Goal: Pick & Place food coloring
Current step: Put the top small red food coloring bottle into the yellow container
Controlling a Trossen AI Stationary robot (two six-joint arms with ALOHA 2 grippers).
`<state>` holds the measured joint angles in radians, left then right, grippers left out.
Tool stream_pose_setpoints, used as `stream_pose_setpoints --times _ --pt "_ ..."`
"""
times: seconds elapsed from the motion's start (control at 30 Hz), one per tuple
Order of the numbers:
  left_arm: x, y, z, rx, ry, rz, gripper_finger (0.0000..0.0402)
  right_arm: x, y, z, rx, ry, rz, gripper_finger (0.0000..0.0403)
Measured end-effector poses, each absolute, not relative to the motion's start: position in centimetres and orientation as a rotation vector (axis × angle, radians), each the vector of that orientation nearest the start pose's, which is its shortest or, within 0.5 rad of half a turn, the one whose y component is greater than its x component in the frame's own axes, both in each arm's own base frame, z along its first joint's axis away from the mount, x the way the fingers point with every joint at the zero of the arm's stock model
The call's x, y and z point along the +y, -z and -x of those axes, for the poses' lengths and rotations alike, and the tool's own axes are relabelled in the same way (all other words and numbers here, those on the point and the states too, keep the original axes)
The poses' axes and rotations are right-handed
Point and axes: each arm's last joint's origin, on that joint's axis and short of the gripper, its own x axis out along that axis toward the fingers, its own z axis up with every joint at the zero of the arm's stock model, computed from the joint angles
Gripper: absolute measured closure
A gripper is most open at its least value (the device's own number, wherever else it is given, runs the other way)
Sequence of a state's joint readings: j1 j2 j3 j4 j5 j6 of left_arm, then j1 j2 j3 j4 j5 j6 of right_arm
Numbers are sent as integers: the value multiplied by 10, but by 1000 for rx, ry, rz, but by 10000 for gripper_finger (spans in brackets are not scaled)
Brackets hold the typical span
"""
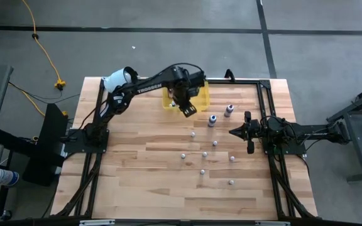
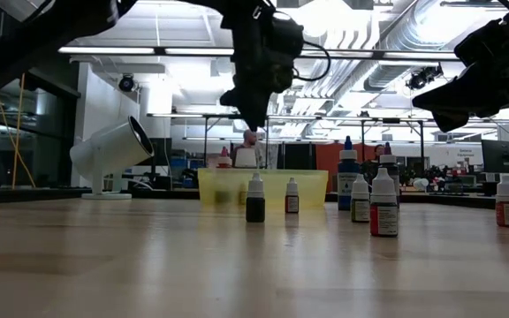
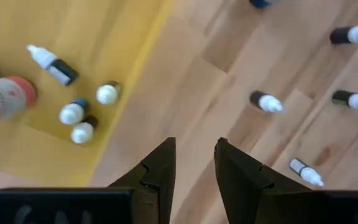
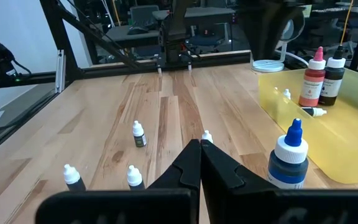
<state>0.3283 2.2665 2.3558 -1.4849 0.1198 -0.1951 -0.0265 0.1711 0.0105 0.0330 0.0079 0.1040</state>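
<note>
Overhead view: we see the wooden counter [image 1: 143,169] with the left tool [image 1: 188,110] hovering over the lower right edge of the yellow tray [image 1: 202,98] at upper centre; its fingers [image 3: 160,171] stand slightly apart and grasp nothing. Inside the tray, the left wrist view shows a reddish bottle [image 3: 5,99] at the left edge, one small dropper lying on its side [image 3: 53,65] and three small droppers standing close together [image 3: 82,119]. We find the remaining food coloring bottles [image 1: 203,154] scattered upright over the centre and lower right of the counter, well apart from one another, with two taller blue-bodied bottles [image 1: 212,120] just right of the tray. The right tool [image 1: 233,132] waits at mid right of the frame, clenched and empty. A big white cylinder [image 1: 117,79] lies at the upper left corner of the counter, beside the left arm's base
</note>
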Motion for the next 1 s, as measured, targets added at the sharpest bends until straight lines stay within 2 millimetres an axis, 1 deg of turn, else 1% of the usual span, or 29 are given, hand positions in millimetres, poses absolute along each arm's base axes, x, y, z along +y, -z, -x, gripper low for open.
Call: stream_pose_setpoints --times 0.27,0.5,0.6,0.77,0.9,1.0 --pt "102 -289 -433 1380 -363 386 298 -3 -156 -107 126 41 -105 402" --pt "64 -277 -445 1387 -281 306 298 -3 -156 -107 125 41 -105 402" --pt "49 -271 -451 1374 -202 224 298 -3 -156 -107 126 41 -105 402" --pt "29 -259 -456 1378 -13 9 298 -3 -156 -107 125 41 -105 402" --pt "20 -250 -457 1379 132 -159 298 -3 -156 -107 126 41 -105 402" --pt "20 -244 -457 1383 252 -299 298 -3 -156 -107 125 41 -105 402"
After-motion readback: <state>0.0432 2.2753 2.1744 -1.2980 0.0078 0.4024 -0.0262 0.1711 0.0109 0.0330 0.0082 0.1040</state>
